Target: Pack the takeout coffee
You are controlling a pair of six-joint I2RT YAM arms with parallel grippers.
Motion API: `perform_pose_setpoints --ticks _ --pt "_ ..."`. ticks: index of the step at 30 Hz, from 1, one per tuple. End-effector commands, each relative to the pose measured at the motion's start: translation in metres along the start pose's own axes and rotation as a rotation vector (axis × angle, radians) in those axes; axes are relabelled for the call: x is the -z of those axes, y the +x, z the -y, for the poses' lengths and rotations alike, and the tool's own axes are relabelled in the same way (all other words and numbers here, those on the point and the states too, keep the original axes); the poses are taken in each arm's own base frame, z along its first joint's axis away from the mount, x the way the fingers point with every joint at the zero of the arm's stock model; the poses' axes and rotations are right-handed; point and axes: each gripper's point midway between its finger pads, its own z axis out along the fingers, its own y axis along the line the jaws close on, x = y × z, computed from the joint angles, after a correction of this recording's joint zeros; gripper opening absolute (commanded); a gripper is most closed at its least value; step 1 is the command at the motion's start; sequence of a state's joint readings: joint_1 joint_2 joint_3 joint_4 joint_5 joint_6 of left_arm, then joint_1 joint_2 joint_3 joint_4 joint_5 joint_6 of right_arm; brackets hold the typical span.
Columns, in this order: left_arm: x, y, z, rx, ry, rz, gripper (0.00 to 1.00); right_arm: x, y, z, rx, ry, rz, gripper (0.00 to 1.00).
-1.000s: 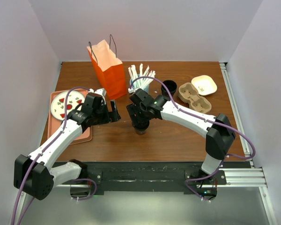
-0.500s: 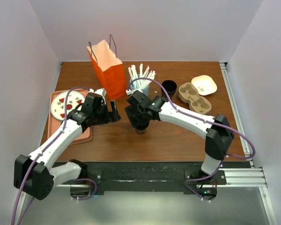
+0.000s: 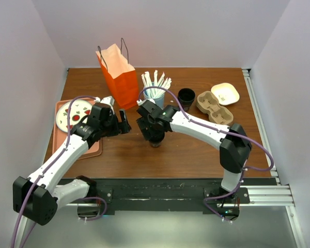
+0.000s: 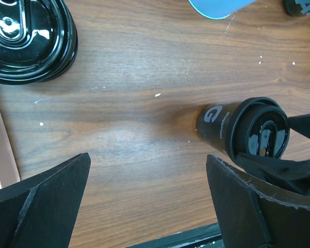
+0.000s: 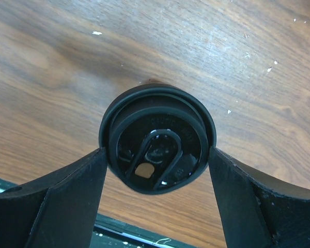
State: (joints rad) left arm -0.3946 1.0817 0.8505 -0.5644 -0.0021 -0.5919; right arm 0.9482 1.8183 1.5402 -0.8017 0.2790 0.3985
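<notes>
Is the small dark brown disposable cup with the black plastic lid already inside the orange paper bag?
No, the cup stands on the brown wooden table, clear of the orange paper bag.

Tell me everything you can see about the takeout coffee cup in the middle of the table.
The takeout coffee cup is small, dark brown and tapered, paper-looking, with a white G logo on its side. Its glossy black plastic lid is on and has a sip hole. It stands upright on the wooden table, near the middle. The right gripper straddles the lid, one finger at each side of the rim; whether they press it is unclear.
</notes>
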Motion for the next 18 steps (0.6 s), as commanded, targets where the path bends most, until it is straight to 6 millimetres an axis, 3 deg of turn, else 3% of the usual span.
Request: perform_pose_setpoints --ticks 1,9,13,15,16,18 --pt "0.001 -0.005 -0.005 0.018 -0.021 0.032 1.00 0.006 -0.012 -0.001 0.010 0.002 0.033 0.82" --pt "0.000 -0.003 -0.005 0.019 -0.020 0.029 1.00 0.007 -0.001 0.011 -0.005 0.044 0.017 0.74" --pt "-0.001 -0.003 -0.003 0.019 -0.012 0.025 1.00 0.015 0.007 0.045 -0.058 0.145 0.015 0.71" --pt "-0.001 -0.004 -0.001 0.022 -0.004 0.025 1.00 0.013 0.022 0.067 -0.101 0.181 -0.010 0.70" --pt "-0.002 -0.004 -0.001 0.022 -0.002 0.026 1.00 0.020 0.020 0.088 -0.158 0.198 0.009 0.68" --pt "-0.002 -0.004 0.000 0.022 0.003 0.025 1.00 0.019 0.037 0.115 -0.210 0.234 -0.015 0.66"
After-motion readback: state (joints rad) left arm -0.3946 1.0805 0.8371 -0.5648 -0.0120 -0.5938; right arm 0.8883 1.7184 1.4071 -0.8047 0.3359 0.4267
